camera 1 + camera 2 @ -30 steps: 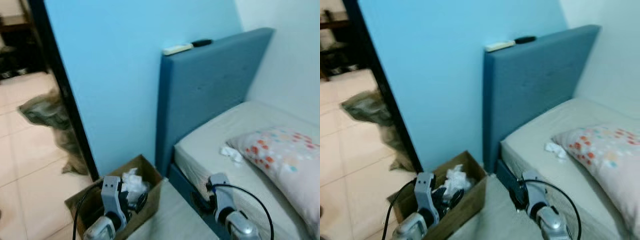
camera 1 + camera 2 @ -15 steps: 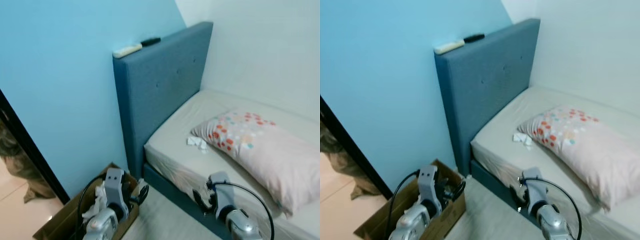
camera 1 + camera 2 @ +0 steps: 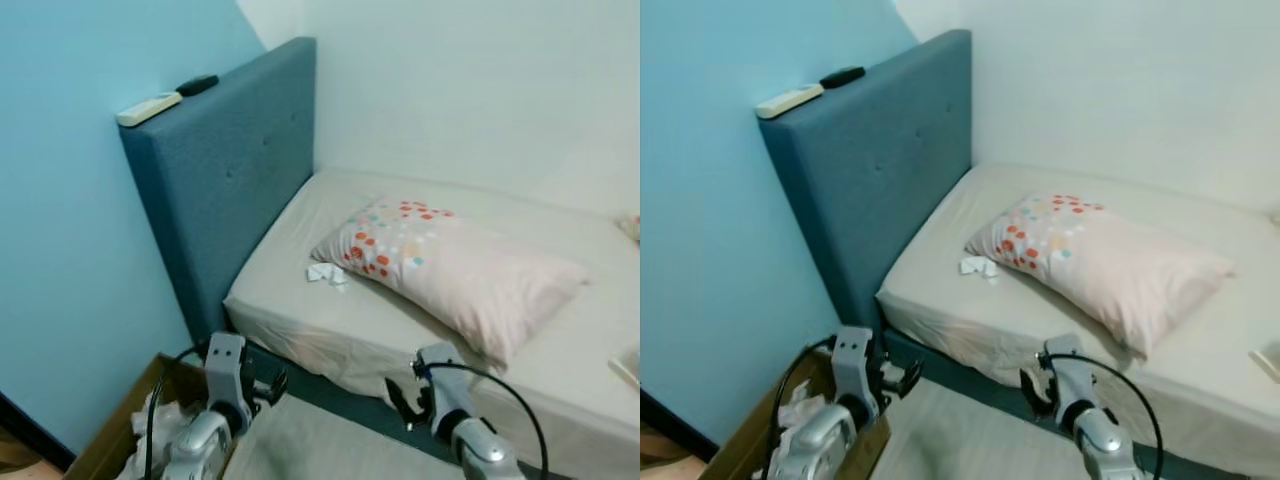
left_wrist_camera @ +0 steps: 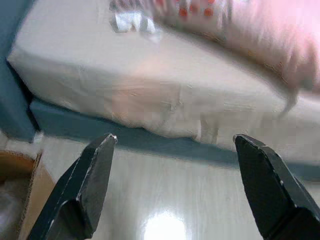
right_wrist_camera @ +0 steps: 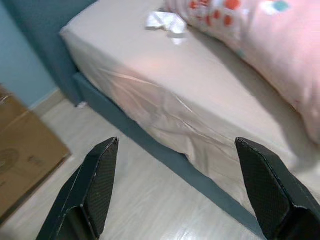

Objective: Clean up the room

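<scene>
A crumpled white tissue lies on the beige mattress just left of a spotted pillow; the tissue also shows in the right wrist view and the tissue in the left wrist view. A cardboard box holding white crumpled paper stands on the floor at the lower left, beside the blue headboard. My left gripper is open and empty, low above the floor by the box. My right gripper is open and empty, low in front of the bed's edge.
A blue padded headboard stands against the light blue wall, with a white remote and a dark remote on top. A pale wooden floor runs in front of the bed. Something small lies at the bed's far right edge.
The camera has swung right: the doorway and tiled floor have nearly left the view and the bed with pillow now sits in the middle. Both grippers stay low and open.
</scene>
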### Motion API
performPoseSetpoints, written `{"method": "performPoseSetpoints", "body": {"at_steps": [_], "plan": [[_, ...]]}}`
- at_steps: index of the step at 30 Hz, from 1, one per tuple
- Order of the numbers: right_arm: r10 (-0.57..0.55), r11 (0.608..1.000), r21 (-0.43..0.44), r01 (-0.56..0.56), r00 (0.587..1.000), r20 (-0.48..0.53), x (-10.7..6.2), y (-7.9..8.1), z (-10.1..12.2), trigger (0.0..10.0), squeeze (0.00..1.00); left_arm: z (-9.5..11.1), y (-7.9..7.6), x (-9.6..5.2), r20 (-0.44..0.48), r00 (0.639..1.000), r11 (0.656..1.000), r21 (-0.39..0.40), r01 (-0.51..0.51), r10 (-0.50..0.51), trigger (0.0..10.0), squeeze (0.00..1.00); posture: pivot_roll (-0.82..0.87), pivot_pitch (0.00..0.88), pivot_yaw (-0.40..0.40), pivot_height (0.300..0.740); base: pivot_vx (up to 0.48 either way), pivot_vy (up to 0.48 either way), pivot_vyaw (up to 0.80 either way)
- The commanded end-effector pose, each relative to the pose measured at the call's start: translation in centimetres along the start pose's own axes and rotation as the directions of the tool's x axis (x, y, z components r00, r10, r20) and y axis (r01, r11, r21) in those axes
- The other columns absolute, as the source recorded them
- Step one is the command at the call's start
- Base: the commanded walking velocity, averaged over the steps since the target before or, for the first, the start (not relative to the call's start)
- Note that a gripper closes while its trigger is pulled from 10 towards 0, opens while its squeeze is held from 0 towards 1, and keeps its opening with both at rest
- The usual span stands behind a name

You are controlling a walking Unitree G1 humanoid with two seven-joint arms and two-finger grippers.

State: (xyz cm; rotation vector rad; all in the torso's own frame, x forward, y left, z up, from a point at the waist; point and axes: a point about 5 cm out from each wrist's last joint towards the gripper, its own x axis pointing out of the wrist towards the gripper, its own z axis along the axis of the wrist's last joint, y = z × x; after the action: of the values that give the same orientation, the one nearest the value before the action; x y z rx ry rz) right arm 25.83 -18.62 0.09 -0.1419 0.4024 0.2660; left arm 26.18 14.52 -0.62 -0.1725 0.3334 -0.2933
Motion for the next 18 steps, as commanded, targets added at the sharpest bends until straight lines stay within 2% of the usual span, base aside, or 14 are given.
{"method": "performPoseSetpoints", "body": {"at_steps": [1, 5, 10, 11, 12, 13, 14, 15, 18], "plan": [[-0.008, 1.000, 0.006, 0.008, 0.999, -0.033, -0.1, -0.2, -0.6, 10.0, 0.00, -0.4, 0.5, -0.2, -0.019, 0.999, 0.999, 0.008, -0.032, 0.032, 10.0, 0.00, -0.10, 0.018, -0.005, 0.740, 0.000, 0.000, -0.78], [0.007, 1.000, -0.015, -0.007, 0.999, -0.046, 0.1, -0.2, -0.6, 10.0, 0.00, -0.9, 1.8, -0.8, -0.048, 0.994, 0.995, 0.035, -0.093, 0.095, 10.0, 0.00, -0.09, 0.009, -0.013, 0.740, 0.000, 0.000, -0.78], [0.044, 0.999, -0.016, -0.045, 0.997, -0.064, 0.4, -0.1, -0.7, 10.0, 0.00, -2.5, 4.0, -2.6, -0.120, 0.976, 0.980, 0.096, -0.173, 0.184, 10.0, 0.00, -0.06, 0.000, -0.040, 0.740, 0.000, 0.000, -0.79], [0.044, 0.999, -0.016, -0.045, 0.997, -0.064, 0.4, -0.1, -0.7, 10.0, 0.00, -2.5, 4.0, -2.6, -0.120, 0.976, 0.980, 0.096, -0.173, 0.184, 10.0, 0.00, -0.06, 0.000, -0.040, 0.740, 0.000, 0.000, -0.79], [0.044, 0.999, -0.021, -0.046, 0.997, -0.065, 0.5, -0.1, -0.6, 10.0, 0.00, -2.7, 4.5, -3.0, -0.127, 0.971, 0.975, 0.121, -0.186, 0.201, 10.0, 0.00, -0.05, 0.000, -0.047, 0.740, 0.000, 0.000, -0.79], [0.037, 0.999, -0.031, -0.040, 0.997, -0.069, 0.7, -0.2, -0.4, 10.0, 0.00, -2.8, 5.7, -4.0, -0.124, 0.962, 0.964, 0.138, -0.226, 0.243, 10.0, 0.00, -0.04, 0.000, -0.053, 0.740, 0.000, 0.000, -0.79], [0.037, 0.999, -0.031, -0.040, 0.997, -0.069, 0.7, -0.2, -0.4, 10.0, 0.00, -2.8, 5.7, -4.0, -0.124, 0.962, 0.964, 0.138, -0.226, 0.243, 10.0, 0.00, -0.04, 0.000, -0.053, 0.740, 0.000, 0.000, -0.79], [0.027, 0.999, -0.035, -0.030, 0.997, -0.073, 0.8, -0.4, -0.3, 10.0, 0.00, -2.8, 6.4, -4.5, -0.119, 0.955, 0.956, 0.143, -0.255, 0.273, 10.0, 0.00, -0.03, 0.000, -0.057, 0.740, 0.000, 0.000, -0.79], [0.020, 0.999, -0.039, -0.023, 0.997, -0.076, 0.9, -0.5, -0.2, 10.0, 0.00, -2.7, 6.9, -4.8, -0.111, 0.949, 0.949, 0.147, -0.278, 0.295, 10.0, 0.00, -0.02, 0.000, -0.062, 0.740, 0.000, 0.000, -0.79]]}}
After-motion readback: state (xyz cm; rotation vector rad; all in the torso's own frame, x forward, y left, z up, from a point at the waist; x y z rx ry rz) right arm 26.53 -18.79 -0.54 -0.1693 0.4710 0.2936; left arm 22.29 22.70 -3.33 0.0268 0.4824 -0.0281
